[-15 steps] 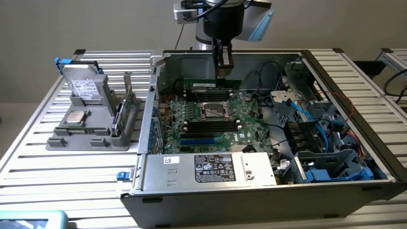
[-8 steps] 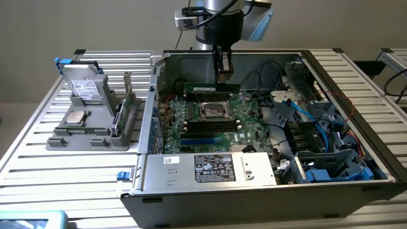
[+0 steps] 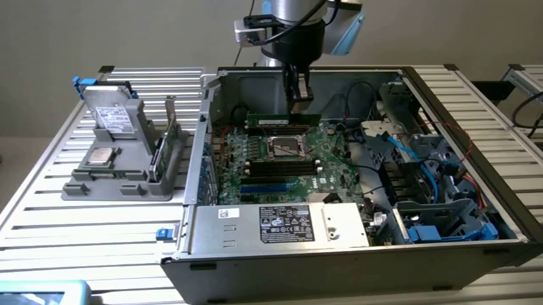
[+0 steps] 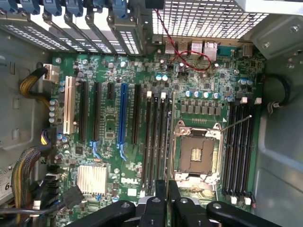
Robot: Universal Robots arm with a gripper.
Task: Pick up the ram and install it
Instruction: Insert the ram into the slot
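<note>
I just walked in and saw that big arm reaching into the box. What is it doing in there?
The robot arm's gripper is shut on the ram, a thin green stick. It holds the ram level above the motherboard inside an open computer case. The ram hangs over the middle of the board, by the near-side slots next to the square chip socket, and is not pushed into a slot yet. A gray holder on the exterior view's left keeps other parts.

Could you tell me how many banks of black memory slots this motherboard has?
2: one bank and a second bank, either side of the processor socket.
</note>
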